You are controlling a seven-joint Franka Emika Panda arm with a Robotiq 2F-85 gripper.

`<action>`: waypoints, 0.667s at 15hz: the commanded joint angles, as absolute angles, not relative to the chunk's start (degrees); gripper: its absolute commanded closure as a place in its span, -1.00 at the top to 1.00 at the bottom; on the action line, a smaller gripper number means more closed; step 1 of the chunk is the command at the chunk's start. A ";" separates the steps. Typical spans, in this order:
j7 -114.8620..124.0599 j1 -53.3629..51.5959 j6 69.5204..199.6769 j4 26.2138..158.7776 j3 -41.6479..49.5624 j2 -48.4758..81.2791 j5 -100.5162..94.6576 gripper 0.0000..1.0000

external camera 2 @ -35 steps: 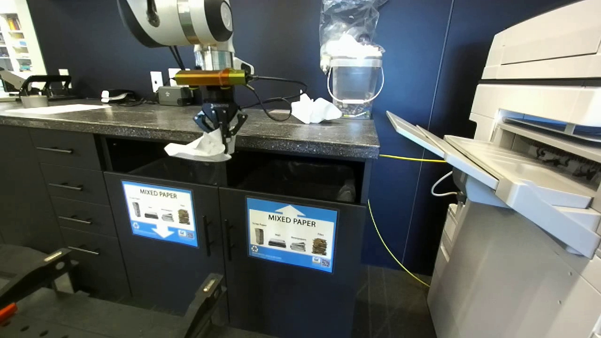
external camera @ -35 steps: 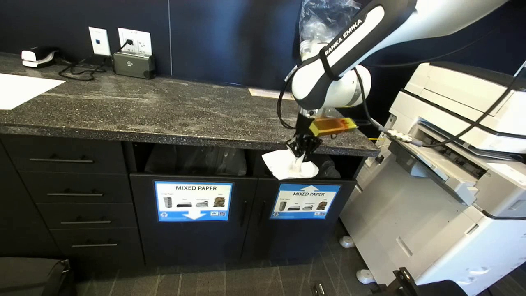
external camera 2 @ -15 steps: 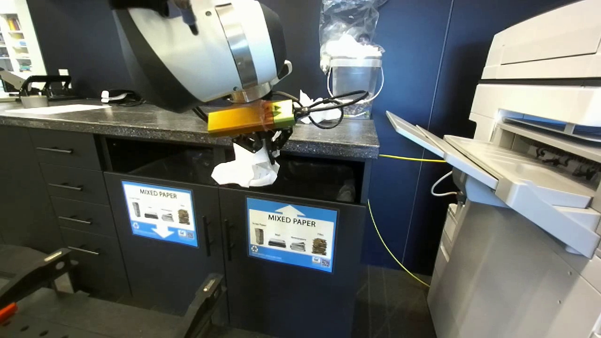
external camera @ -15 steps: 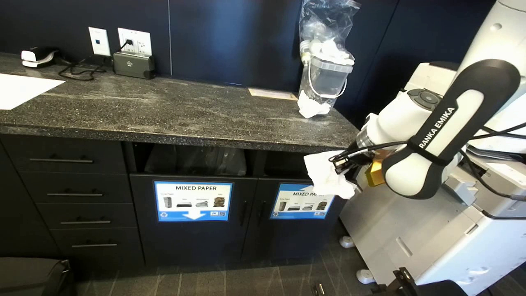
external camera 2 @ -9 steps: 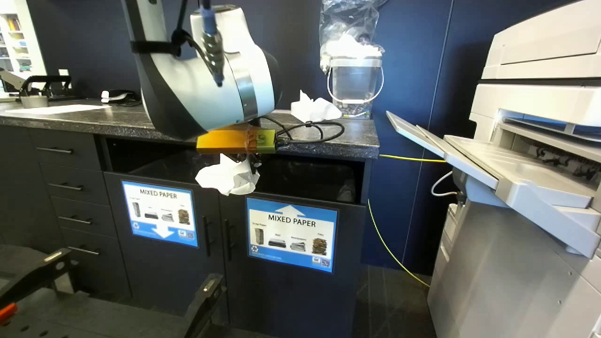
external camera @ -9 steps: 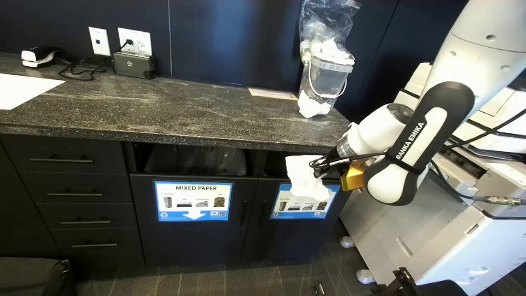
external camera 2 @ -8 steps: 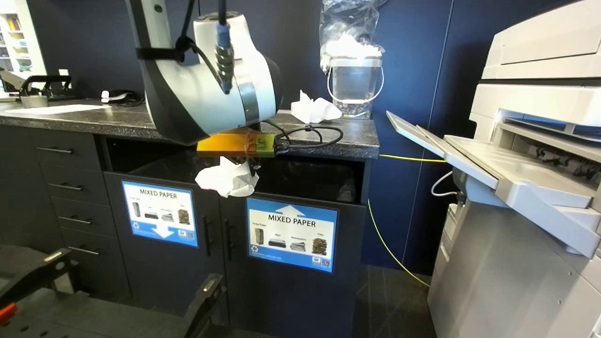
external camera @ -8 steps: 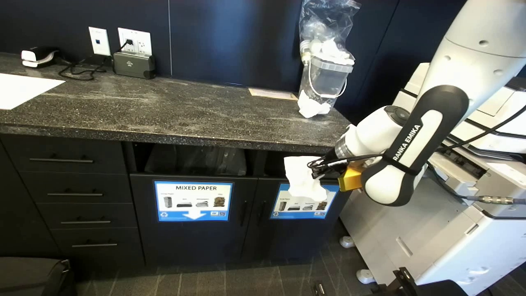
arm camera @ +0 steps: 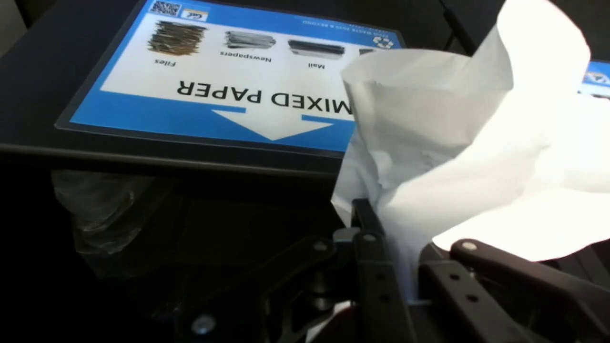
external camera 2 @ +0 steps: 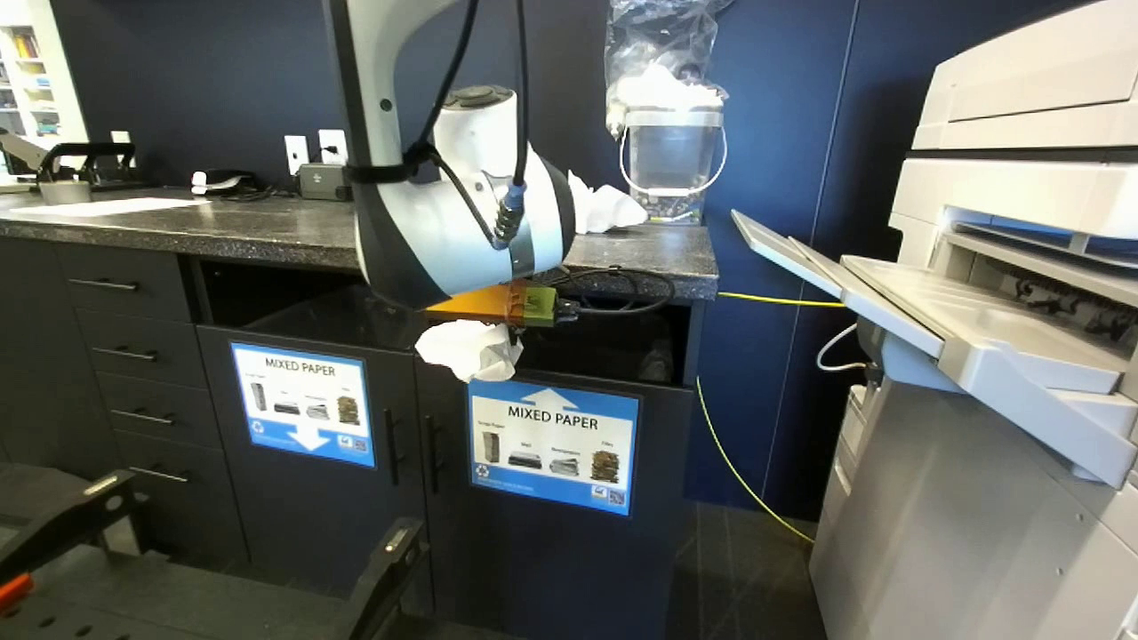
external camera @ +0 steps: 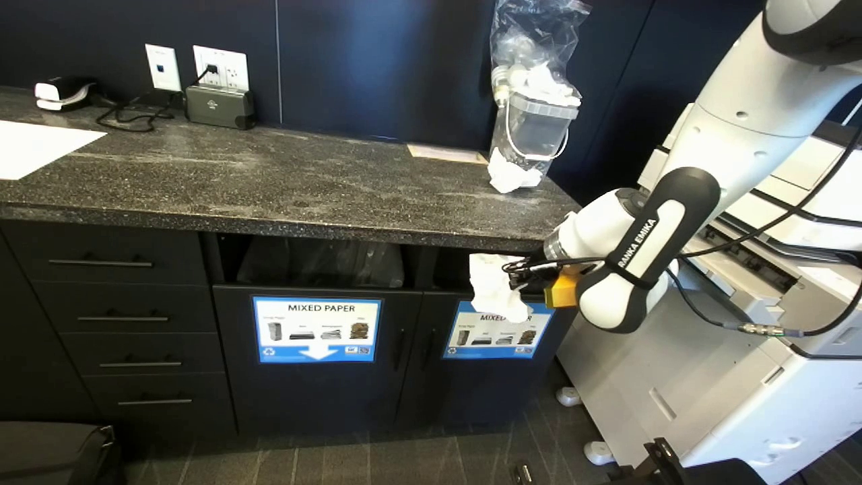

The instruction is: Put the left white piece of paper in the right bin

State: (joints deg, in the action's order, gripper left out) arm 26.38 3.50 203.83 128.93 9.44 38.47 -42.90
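Against smooth navy wall (external camera: 377, 67), speckled dark countertop (external camera: 289, 175). Pinched in black gripper (arm camera: 398, 228), barely parted: crumpled, sharply creased white paper (arm camera: 467, 152), overlapping upper front of right bin (external camera 2: 551, 569) in both exterior views. Readable on blue-bordered sign (arm camera: 228, 71): "MIXED PAPER," "Mail," "Newspapers," "Files"; on black-and-white arm (external camera: 693, 185), "RANKA EMIKA."

The white paper (arm camera: 476, 162), cut off at the wrist view's right edge, hides part of the MIXED PAPER sign (arm camera: 228, 78).
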 commanded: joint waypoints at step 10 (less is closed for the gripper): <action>-4.88 4.53 214.46 109.53 5.13 58.99 -11.22 -0.99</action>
State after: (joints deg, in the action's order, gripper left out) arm -0.16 7.44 208.37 116.19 2.43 52.64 -15.57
